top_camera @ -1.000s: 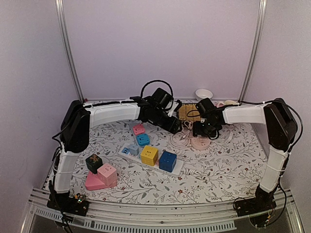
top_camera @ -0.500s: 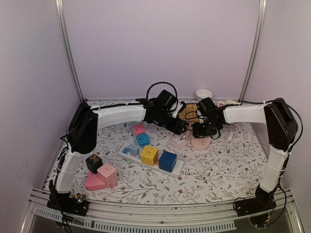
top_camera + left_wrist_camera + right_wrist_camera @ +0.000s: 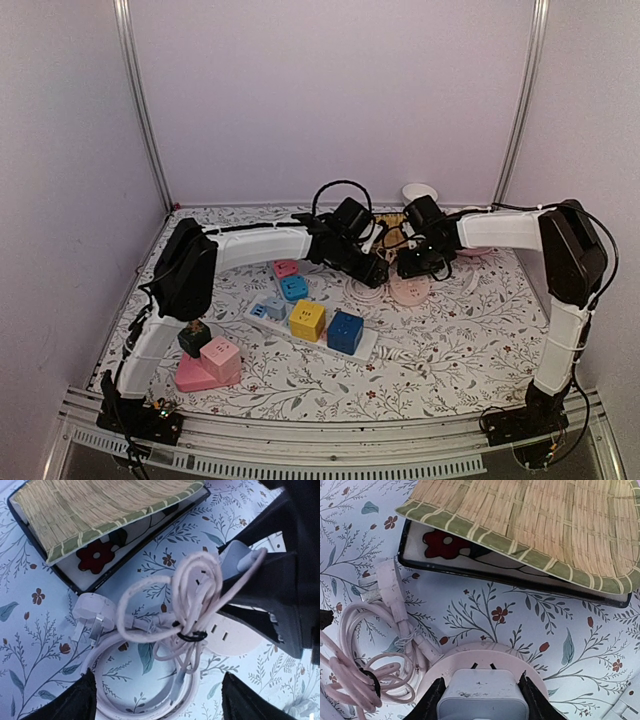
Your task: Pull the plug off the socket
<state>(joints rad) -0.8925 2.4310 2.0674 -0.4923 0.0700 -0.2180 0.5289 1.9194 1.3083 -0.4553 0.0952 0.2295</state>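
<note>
Floral-print tabletop (image 3: 450, 350), pale lilac walls on three sides. Your right gripper (image 3: 481, 682) sits at the far middle of the table, pointing down onto the white plug (image 3: 482, 700). Its fingers (image 3: 434, 702) lie flat against the plug's two sides, so it is pinching the plug. The plug is seated upright in the round pink socket (image 3: 485, 654), directly beneath that gripper. Just beyond the gripper lies a woven mat (image 3: 545, 520), resting tilted on a black dish (image 3: 450, 547) with a red flower print. Your left gripper (image 3: 160, 700) hangs close beside the right one, its jaws spread wide and nothing between them gripped. Below its open fingers (image 3: 75, 705) lies a coiled pale pink cable (image 3: 190, 605), bound with a dark tie. The cable's own three-pin plug (image 3: 95, 617) lies loose on the table ahead of the left finger. From the left wrist view, the socket shows ahead of the right finger, with the right gripper's black body over it. Nearer the arm bases than both grippers, a white power strip (image 3: 365, 347) carries coloured cube adapters.
</note>
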